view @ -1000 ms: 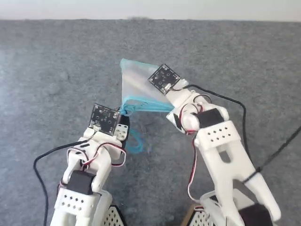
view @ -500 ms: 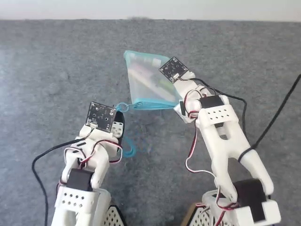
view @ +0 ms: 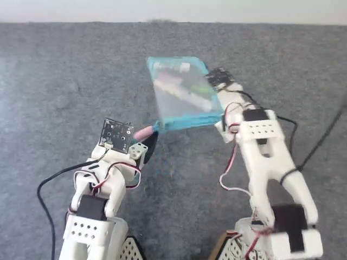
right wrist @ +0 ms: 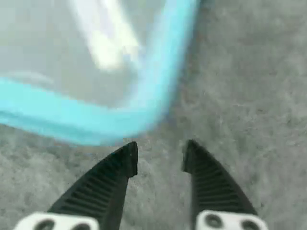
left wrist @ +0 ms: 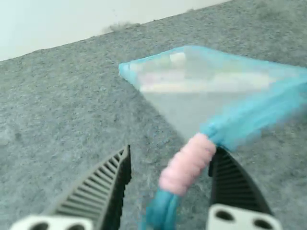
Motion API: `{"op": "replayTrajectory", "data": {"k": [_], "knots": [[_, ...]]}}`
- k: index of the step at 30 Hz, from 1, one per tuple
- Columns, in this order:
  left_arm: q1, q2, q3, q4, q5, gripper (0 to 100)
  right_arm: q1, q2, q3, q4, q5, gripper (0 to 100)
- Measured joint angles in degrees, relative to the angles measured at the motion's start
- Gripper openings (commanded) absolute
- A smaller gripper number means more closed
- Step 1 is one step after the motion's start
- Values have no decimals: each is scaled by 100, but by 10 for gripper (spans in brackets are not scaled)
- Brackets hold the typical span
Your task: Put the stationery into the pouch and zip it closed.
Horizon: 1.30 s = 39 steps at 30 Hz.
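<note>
The translucent pouch (view: 181, 100) with blue trim is dropping towards the grey carpet, still tilted, with light stationery (view: 174, 82) inside it. Its pink zipper pull (view: 143, 132) sticks out at the near-left corner. My left gripper (view: 145, 143) stands open at that corner. In the left wrist view the pink pull (left wrist: 187, 163) and its blue cord (left wrist: 158, 215) lie between the spread fingers (left wrist: 112, 184), loose. My right gripper (right wrist: 161, 146) is open just short of the pouch's blue edge (right wrist: 158, 81), with bare carpet between its fingers. The right arm (view: 257, 132) stands at the pouch's right side.
Grey carpet (view: 65, 81) covers the whole table, with a pale wall (view: 173, 10) along its far edge. Black cables (view: 320, 151) trail beside both arms near the front.
The pouch was held up between both grippers and is now dropping from them, still tilted. The left gripper has let go of the blue cord. The right gripper has released the pouch and drawn right.
</note>
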Motion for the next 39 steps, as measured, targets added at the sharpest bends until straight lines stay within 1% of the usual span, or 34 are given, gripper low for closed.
{"op": "replayTrajectory", "data": {"k": [5, 7, 9, 12, 16, 19, 26, 32, 35, 39], "knots": [[0, -9, 0, -70, 44, 254, -53, -967, 273, 299, -62, 177], [0, -9, 0, -88, 44, 254, -255, -1354, 527, 308, -70, 154], [0, -9, 0, -88, 62, 254, -404, -1802, 782, 308, -149, 126], [0, -9, 0, -88, 70, 254, -404, -2532, 1064, 308, -413, 66], [-9, -26, 0, -88, 70, 254, -448, -3596, 1618, 299, -536, 6], [-9, -396, 0, -18, 70, 254, -448, -4264, 2224, 70, -536, 16], [26, -2022, 220, 941, 70, 255, -448, -5371, 3859, -659, -536, 16], [44, -2031, 466, 862, 70, 255, -404, -6400, 4853, -730, -536, 16], [44, -2031, 782, 633, 70, 255, -88, -7007, 5451, -730, -536, 16], [44, -2022, 1266, 536, 70, 255, 431, -7938, 6189, -730, -554, 16]]}}
